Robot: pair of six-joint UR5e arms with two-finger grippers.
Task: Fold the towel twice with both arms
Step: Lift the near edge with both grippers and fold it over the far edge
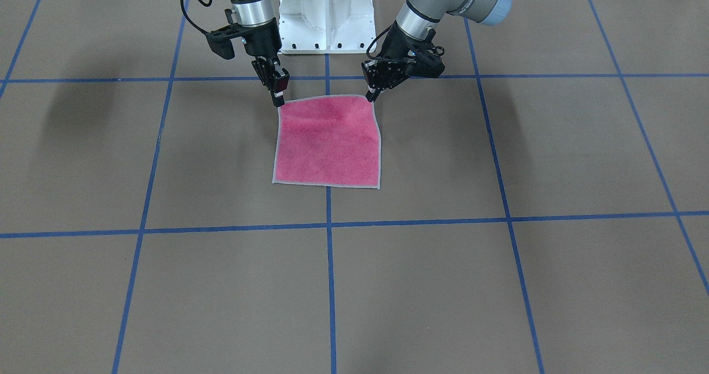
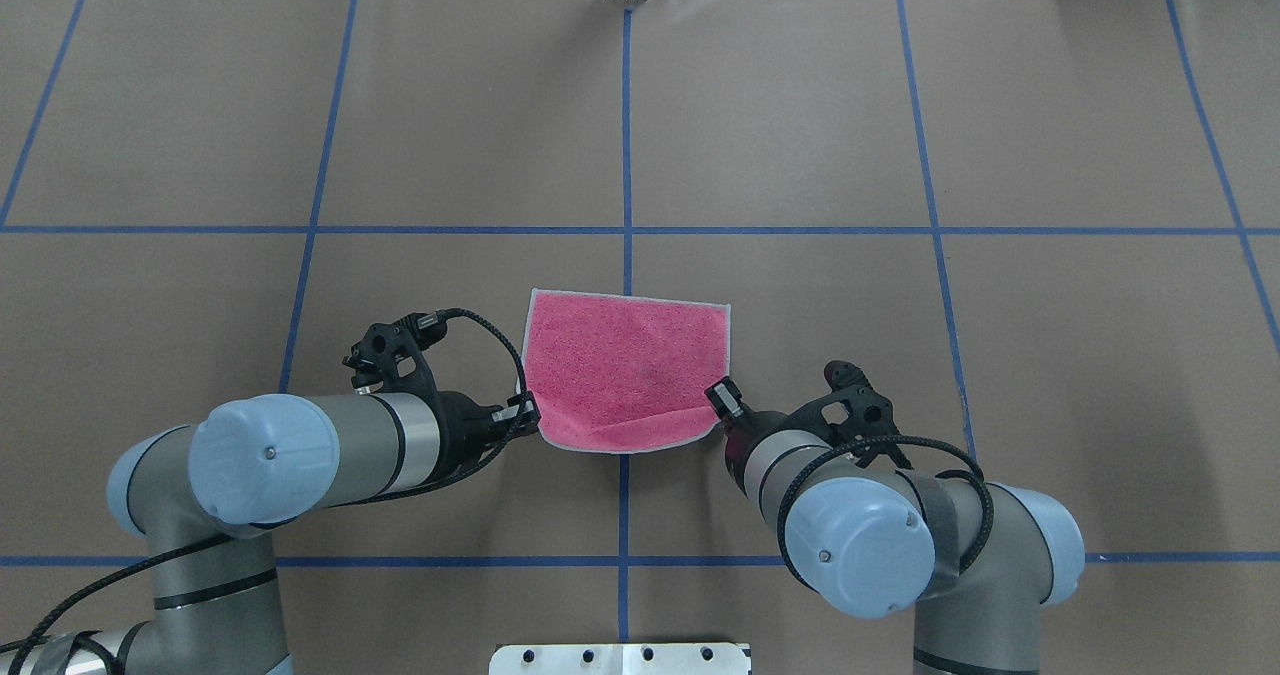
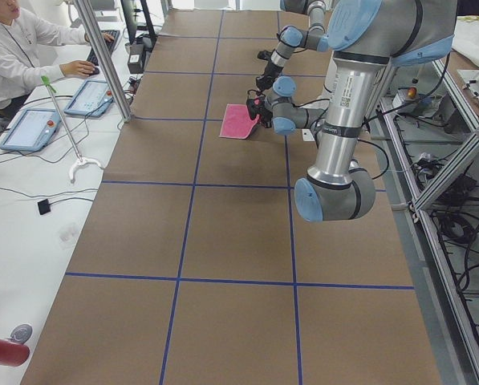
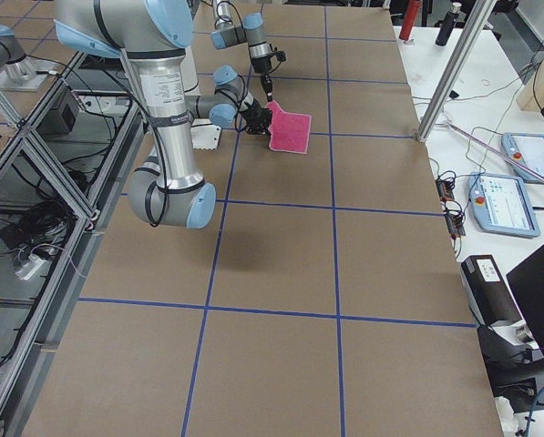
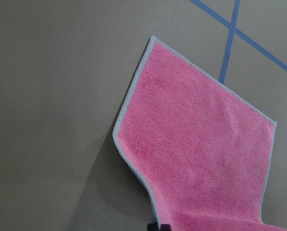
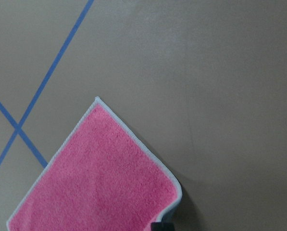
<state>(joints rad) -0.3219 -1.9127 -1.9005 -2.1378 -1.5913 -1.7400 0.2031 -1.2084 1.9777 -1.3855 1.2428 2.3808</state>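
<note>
The towel (image 1: 328, 144) lies pink face up near the table's middle, with light grey edging. Its two corners on the robot's side are raised a little and a crease runs along that edge (image 2: 640, 423). My left gripper (image 2: 530, 411) is shut on the towel's near left corner; it is on the right in the front-facing view (image 1: 370, 96). My right gripper (image 2: 716, 401) is shut on the near right corner (image 1: 277, 101). Both wrist views show the pink cloth (image 5: 201, 154) (image 6: 100, 183) rising toward the fingers at the bottom edge. The other face is hidden.
The white bolted pedestal base (image 1: 325, 14) stands just behind the towel on the robot's side. Blue tape lines (image 2: 626, 155) grid the brown table. An operator (image 3: 14, 48) sits at a side desk with tablets (image 3: 30, 128), beyond the table's far edge.
</note>
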